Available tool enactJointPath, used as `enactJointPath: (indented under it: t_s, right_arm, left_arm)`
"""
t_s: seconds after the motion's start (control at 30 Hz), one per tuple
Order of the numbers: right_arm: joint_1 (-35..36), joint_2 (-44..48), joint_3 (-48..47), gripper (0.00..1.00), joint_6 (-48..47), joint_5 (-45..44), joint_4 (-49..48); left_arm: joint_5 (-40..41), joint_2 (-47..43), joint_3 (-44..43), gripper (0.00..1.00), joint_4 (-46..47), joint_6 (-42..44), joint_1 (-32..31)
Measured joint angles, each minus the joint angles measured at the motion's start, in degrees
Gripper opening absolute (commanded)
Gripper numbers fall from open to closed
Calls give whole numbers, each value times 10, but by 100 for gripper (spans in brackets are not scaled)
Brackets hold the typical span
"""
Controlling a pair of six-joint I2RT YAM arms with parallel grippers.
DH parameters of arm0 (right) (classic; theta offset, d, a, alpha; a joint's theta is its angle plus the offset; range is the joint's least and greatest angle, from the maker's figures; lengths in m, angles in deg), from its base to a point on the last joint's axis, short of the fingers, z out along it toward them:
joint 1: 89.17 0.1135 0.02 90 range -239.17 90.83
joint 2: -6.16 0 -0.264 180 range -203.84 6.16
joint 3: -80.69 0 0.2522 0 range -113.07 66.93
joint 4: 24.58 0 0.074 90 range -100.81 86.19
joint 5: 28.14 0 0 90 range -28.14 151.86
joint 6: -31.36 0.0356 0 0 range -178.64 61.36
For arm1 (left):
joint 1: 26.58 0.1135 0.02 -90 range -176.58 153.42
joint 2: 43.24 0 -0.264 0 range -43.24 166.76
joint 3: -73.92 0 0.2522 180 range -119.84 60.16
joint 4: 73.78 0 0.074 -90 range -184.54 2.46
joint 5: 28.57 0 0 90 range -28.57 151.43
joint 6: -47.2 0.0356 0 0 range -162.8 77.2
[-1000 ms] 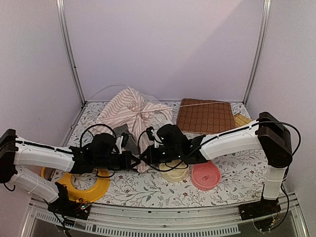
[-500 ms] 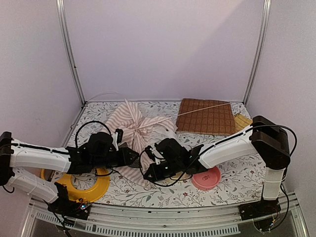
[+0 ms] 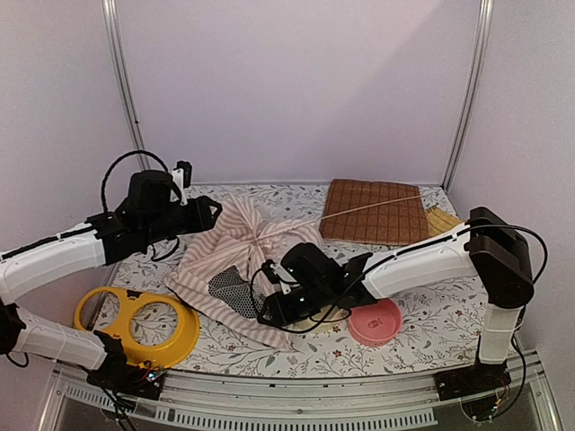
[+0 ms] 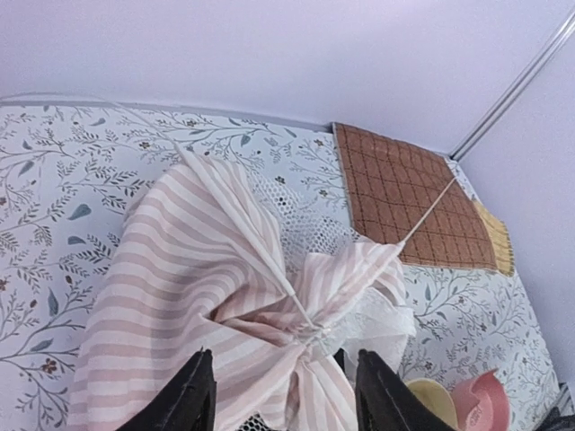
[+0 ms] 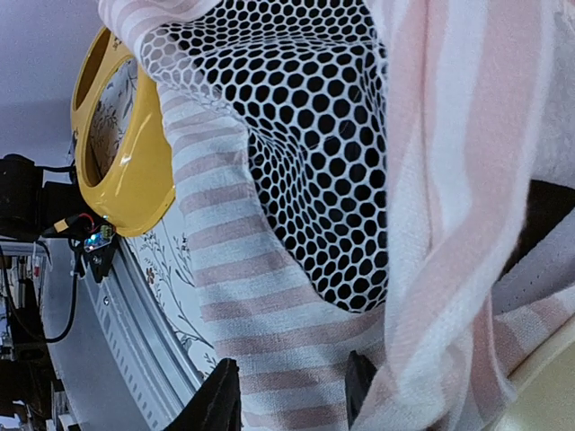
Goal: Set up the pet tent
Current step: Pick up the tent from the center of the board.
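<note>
Okay, left gripper (image 4: 283, 361) jaws apart above crumpled tent (image 3: 241, 253); right gripper (image 5: 292, 364) also spread, low at its near edge.

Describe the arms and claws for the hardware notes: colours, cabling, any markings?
The left arm and right arm have white link shells with black joint housings. Loose black cables loop outside along each. Each wrist is a black block carrying a two-finger claw. The left claw and right claw have black, tapered fingers. No markings are legible.
</note>
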Motion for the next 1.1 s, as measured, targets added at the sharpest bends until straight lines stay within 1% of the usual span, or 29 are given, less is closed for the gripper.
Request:
enactJointPath:
  t_s: [0.13, 0.3, 0.63, 0.77, 0.93, 1.1]
  right_arm:
    - [0, 23, -23, 58, -4, -10, 37]
    - [0, 60, -39, 69, -10, -24, 76]
    - [0, 87, -41, 81, -17, -57, 158]
    - [0, 121, -24, 88, -23, -66, 181]
    - [0, 155, -4, 90, -29, -80, 200]
    - [-4, 160, 5, 91, -31, -91, 210]
  left_arm:
    - [-41, 38, -30, 55, -25, 59, 35]
    - [-98, 80, -43, 57, -51, 111, 42]
    - [-148, 119, -59, 58, -69, 157, 53]
    - [-161, 125, -61, 58, -69, 160, 56]
    - [-180, 129, -61, 56, -65, 156, 56]
    - [-200, 129, -59, 52, -55, 142, 56]
